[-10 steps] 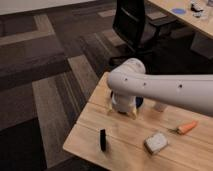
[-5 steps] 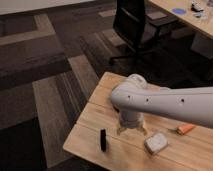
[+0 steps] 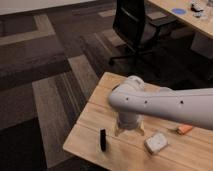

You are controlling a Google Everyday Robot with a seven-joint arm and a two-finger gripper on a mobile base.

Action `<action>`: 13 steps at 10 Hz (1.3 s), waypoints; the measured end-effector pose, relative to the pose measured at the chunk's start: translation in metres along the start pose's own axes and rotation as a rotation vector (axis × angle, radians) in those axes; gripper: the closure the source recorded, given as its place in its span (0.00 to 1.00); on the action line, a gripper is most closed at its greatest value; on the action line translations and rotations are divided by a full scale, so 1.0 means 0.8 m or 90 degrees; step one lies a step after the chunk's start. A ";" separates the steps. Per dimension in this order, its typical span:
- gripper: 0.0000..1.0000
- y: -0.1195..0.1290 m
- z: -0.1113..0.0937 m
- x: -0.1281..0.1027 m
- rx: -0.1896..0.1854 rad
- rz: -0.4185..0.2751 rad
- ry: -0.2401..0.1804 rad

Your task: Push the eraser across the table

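A: where's the eraser?
B: small thin black rectangular eraser (image 3: 102, 139) is on the light plank-wood table (image 3: 95, 117), near the front-left edge as the camera sees it. It reads as a narrow dark bar, long axis running roughly toward the camera.
A: vs the fingers?
B: gripper (image 3: 130, 133) is just picture-right of the eraser; height over the tabletop, can't tell. Nearest fingertip (image 3: 119, 132) is off to the side, with a strip of bare wood between them. The eraser is outside the jaws, not between them.
A: jaw state?
B: partly open. The two pale fingers splay down and outward, wood shows in the gap, and they grip nothing. Contact with the table: can't tell.
A: any print or logo?
B: on the eraser, can't tell. The white arm (image 3: 165, 105) has a smooth shell with a few small dark dots along it; marks or fasteners, can't tell.
A: rest of the table?
B: whitish-grey rounded block (image 3: 155, 143) just picture-right of the gripper, nearer the front edge. Small orange item (image 3: 185, 129) further right, tucked against the arm's lower edge.
A: beyond?
B: black office chair (image 3: 132, 25) behind the table, on dark striped carpet (image 3: 45, 75). Long pale desk (image 3: 200, 27) top right with a blue disc (image 3: 178, 10) on it.
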 end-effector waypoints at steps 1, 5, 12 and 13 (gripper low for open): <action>0.35 0.002 0.005 0.004 -0.006 -0.012 -0.002; 0.35 0.005 0.048 0.008 -0.023 -0.045 0.004; 0.35 0.164 0.027 0.008 0.024 -0.313 -0.077; 0.35 0.218 -0.007 0.009 0.017 -0.379 -0.124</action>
